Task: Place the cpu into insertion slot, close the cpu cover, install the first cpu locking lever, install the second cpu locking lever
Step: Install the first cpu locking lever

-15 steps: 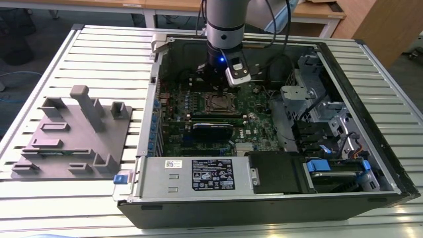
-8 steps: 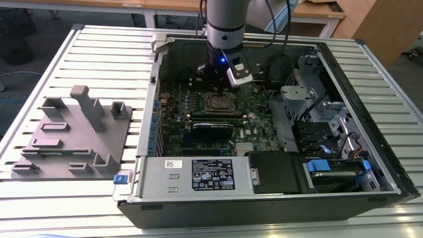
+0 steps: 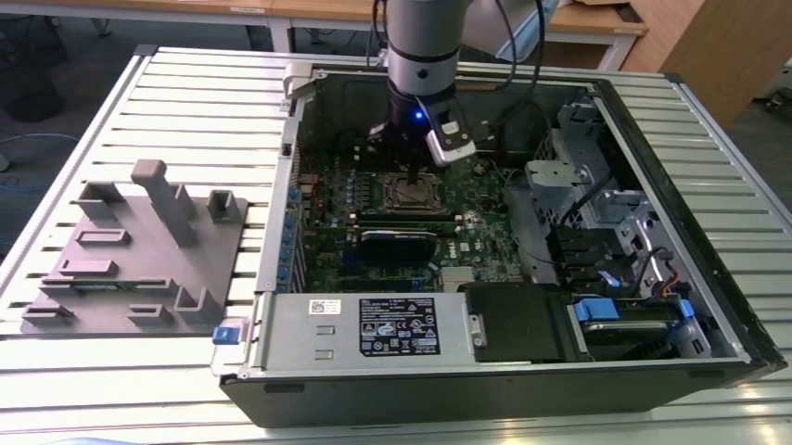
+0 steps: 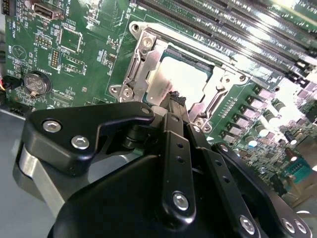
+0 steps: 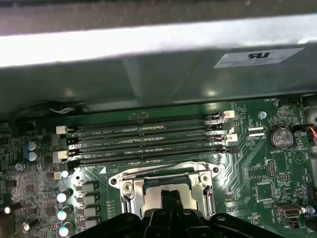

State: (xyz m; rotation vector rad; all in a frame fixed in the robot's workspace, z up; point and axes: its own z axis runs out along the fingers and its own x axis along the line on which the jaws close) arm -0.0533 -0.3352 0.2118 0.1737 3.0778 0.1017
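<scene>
claw (image 4: 172, 99) fingertips together over cpu (image 4: 185, 79)

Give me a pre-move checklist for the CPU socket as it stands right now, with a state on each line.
1. The cpu lies inside the insertion slot: ok, its silver face sits flat within the frame in the second wrist view.
2. The cpu cover is down over the chip: ok, the frame plate lies around the chip's face.
3. Gripper is over the socket: ok, its tips sit right at the chip's edge.
4. Gripper fingers are together: ok, the two tips meet with no gap and nothing between them.
5. Locking levers latched: cannot tell, the gripper body hides the near side of the socket.
6. Memory slots beside the socket free of the arm: ok.
</scene>
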